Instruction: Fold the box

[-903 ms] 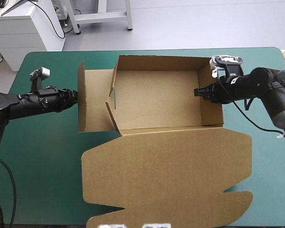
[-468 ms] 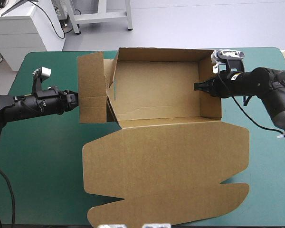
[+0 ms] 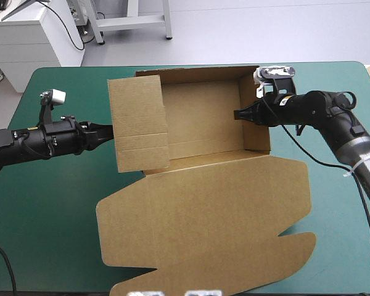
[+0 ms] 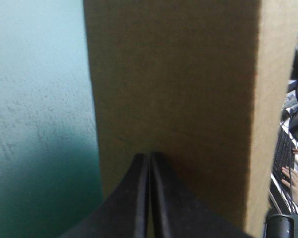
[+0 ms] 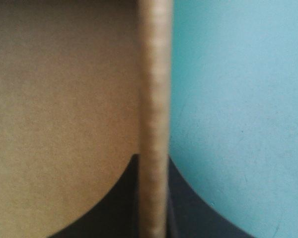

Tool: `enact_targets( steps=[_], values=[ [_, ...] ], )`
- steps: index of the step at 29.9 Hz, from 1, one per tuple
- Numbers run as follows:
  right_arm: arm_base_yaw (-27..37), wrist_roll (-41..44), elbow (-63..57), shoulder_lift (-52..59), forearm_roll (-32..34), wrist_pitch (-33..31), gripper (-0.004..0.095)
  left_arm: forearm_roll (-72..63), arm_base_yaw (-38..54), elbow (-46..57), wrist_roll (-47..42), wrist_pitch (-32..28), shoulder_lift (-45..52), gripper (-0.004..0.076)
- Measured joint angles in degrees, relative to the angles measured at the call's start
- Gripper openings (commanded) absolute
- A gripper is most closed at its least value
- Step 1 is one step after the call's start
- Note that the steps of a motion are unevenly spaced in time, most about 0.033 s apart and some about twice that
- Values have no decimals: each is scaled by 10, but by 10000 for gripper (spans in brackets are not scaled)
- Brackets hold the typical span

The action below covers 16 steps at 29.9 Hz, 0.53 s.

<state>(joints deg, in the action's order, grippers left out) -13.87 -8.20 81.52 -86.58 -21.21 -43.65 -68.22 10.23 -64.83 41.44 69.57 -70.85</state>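
Observation:
The brown box [image 3: 203,117] stands as an open tray at the table's far middle, and its wide lid [image 3: 203,222] lies flat toward the near edge. The left side flap [image 3: 139,120] is raised and leans over the tray's left end. My left gripper [image 3: 111,131] is shut, its tip pressed against the outer face of that flap [image 4: 174,89], where the fingers [image 4: 139,198] meet in one point. My right gripper [image 3: 237,115] is shut on the tray's right wall, and the wall's edge [image 5: 154,99] runs between its fingers [image 5: 114,208].
Bare teal-green cover [image 3: 55,203] lies left of the lid and under the left arm. More bare cover [image 3: 339,203] shows right of the lid. The lid's near edge reaches almost to the table's front edge.
The left flap has swung inward and now tips over the tray. The whole box has slid left, and the right gripper has moved left with its wall.

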Motion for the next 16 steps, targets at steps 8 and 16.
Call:
enact_targets(
  steps=[8, 16],
  values=[
    [-20, -1, 0, -13, 4, 22, -14, 7, -34, 0, -8, -12, 0, -8],
    [-25, 18, 0, -13, 32, 29, -13, 18, -54, 0, -9, -25, 0, 156]
  ],
)
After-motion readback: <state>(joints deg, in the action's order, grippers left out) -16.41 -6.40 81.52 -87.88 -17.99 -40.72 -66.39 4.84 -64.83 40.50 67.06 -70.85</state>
